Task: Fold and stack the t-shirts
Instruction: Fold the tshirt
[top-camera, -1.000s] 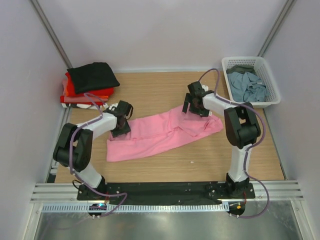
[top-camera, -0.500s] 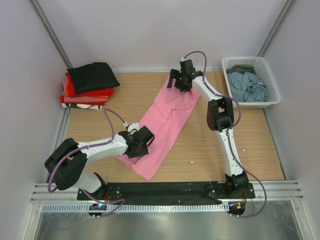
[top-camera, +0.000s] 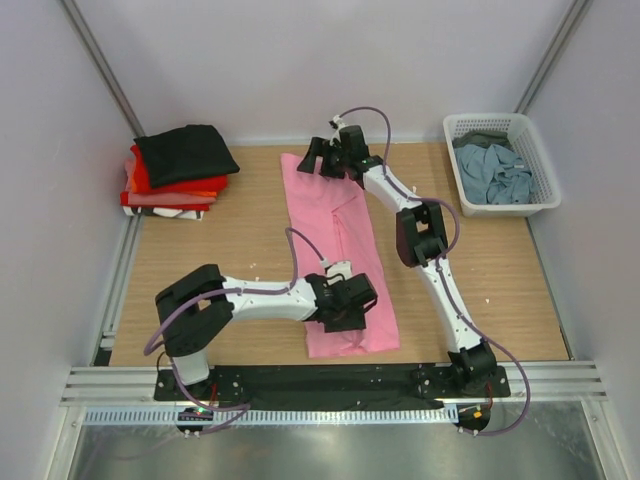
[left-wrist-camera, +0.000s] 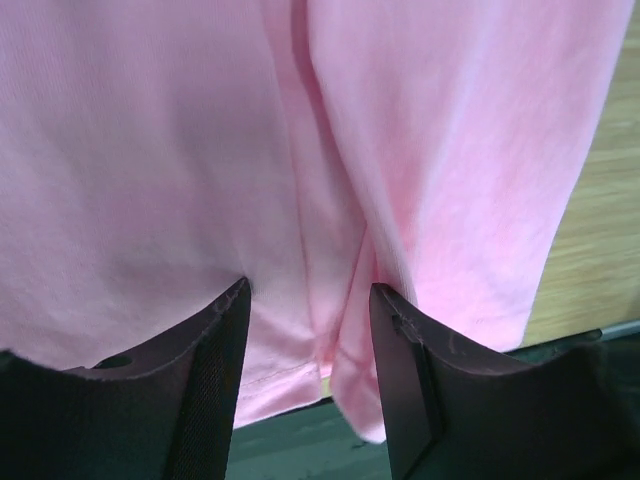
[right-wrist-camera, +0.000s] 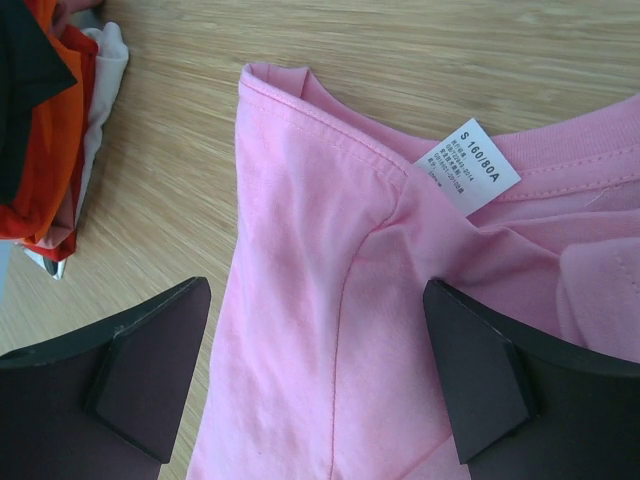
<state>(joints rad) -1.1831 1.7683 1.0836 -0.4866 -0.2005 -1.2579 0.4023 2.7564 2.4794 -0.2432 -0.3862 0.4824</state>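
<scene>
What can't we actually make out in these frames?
Left wrist: unclear if the left claw pinches the pink shirt or just straddles its fold.
Top: shirts in the stack under the black shirt are hidden, uncountable.
Top: basket contents beneath the grey-blue shirt are covered.
Right wrist: neck tag small print is too tiny.

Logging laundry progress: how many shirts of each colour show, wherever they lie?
Pink shirts: 2
Black shirt: 1
Red shirt: 1
Orange shirt: 1
Grey-blue shirt: 1
Dark olive shirt: 1
White shirt: 1
Total: 8 visible; the stack may hide more.

White lattice basket (top-camera: 508, 208), wooden table (top-camera: 250, 235)
</scene>
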